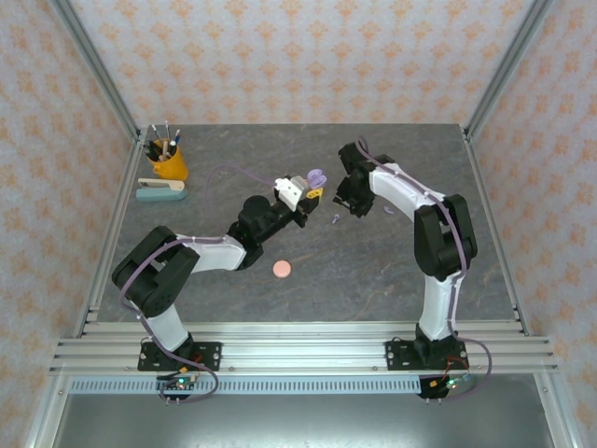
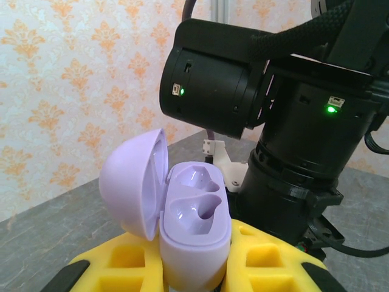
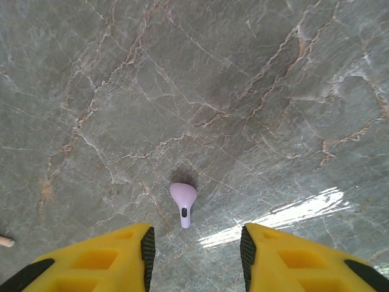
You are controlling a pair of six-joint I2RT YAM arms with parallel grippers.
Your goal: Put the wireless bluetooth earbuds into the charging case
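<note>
Seen from above, a grey marbled desk (image 1: 373, 271) stands between orange-patterned walls. The left arm (image 1: 210, 250) stretches to mid-desk, and the right arm (image 1: 410, 201) folds down over a purple earbud (image 1: 335, 218). The left wrist view shows the left gripper (image 2: 194, 274) pinching the open charging case (image 2: 194, 225), both sockets empty. In the right wrist view the right gripper (image 3: 196, 243) is spread, with the earbud (image 3: 183, 204) on the desk just ahead of its gap.

Top camera: high behind the arm bases (image 1: 182, 355), looking down over the whole worktop (image 1: 373, 271). Left wrist: nearly level, close on the open charging case (image 2: 194, 219). Right wrist: straight down, near a purple earbud (image 3: 183, 204). The top view shares both.
</note>
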